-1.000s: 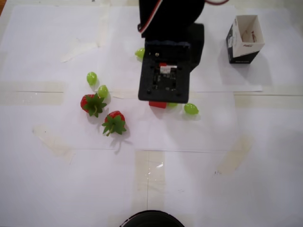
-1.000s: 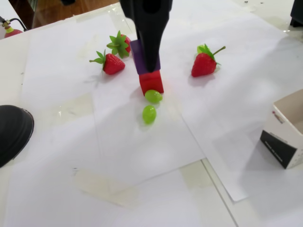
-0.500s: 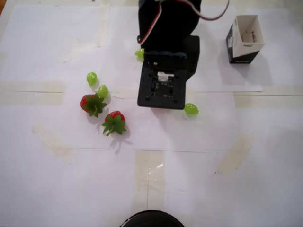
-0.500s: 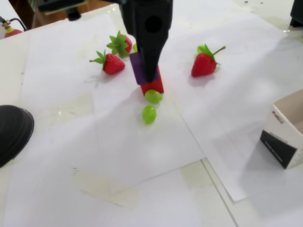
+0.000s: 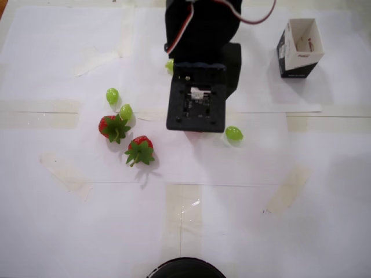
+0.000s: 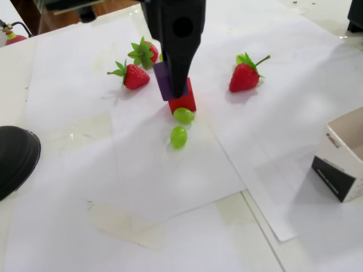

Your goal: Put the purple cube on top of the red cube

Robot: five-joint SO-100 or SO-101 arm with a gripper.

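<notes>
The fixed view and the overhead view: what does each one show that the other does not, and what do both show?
Only the fixed view shows the purple cube in the end effector, low against the red cube, plus a third strawberry and a green grape touching the red cube's front. Only the overhead view shows the arm's black top covering both cubes, and two grapes beside the strawberry pair. Both show the strawberry pair, the open carton and the white paper.

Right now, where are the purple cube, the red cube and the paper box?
purple cube [image 6: 164, 83], fixed view, its left face.
red cube [image 6: 185, 102], fixed view, its front face.
paper box [image 5: 287, 49], overhead view, its dark side wall.
</notes>
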